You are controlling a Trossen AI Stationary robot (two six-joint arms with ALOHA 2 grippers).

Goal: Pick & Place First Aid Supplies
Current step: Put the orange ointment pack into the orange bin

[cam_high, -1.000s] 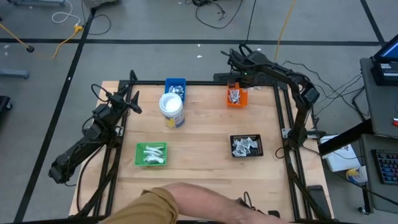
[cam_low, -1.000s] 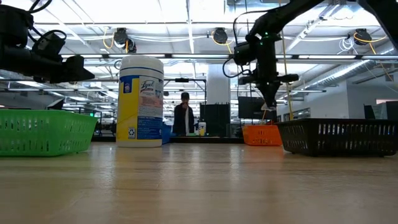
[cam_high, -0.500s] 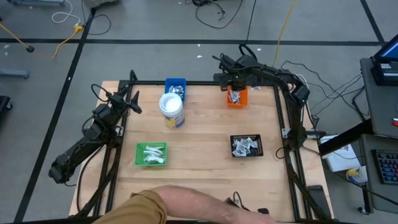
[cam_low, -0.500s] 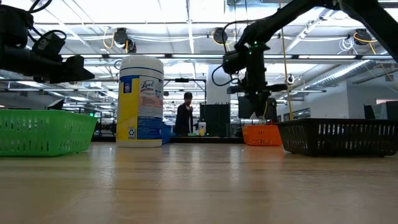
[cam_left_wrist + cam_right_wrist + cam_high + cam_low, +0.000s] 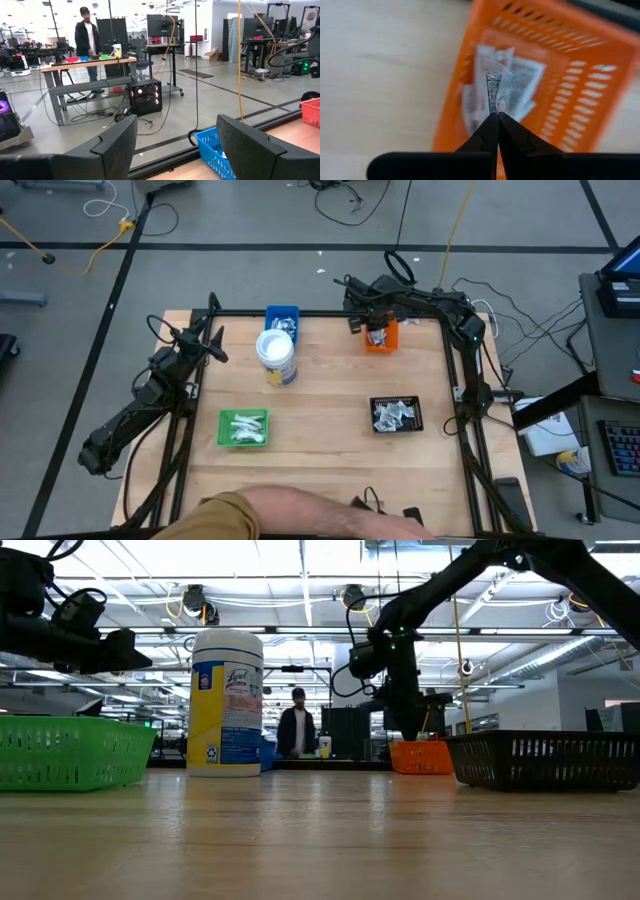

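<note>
Right wrist view shows our right end effector [image 5: 496, 116] pinched shut on one thin packet [image 5: 493, 85] above the orange tray [image 5: 570, 80] — held by an edge only, it could slip. We count four trays — orange, blue [image 5: 283, 313], green [image 5: 226, 420], black [image 5: 415, 416] — and one tub [image 5: 275, 355]. Our left end effector [image 5: 175, 145] waits wide at the surface's [image 5: 330, 380] left edge.

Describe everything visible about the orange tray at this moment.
The orange tray is a small rectangular basket of what looks like plastic, with slotted walls. It sits upright near the table's far edge, right of the blue tray. Several white and grey packets lie inside. The right gripper hangs above it, shut on one packet.
</note>
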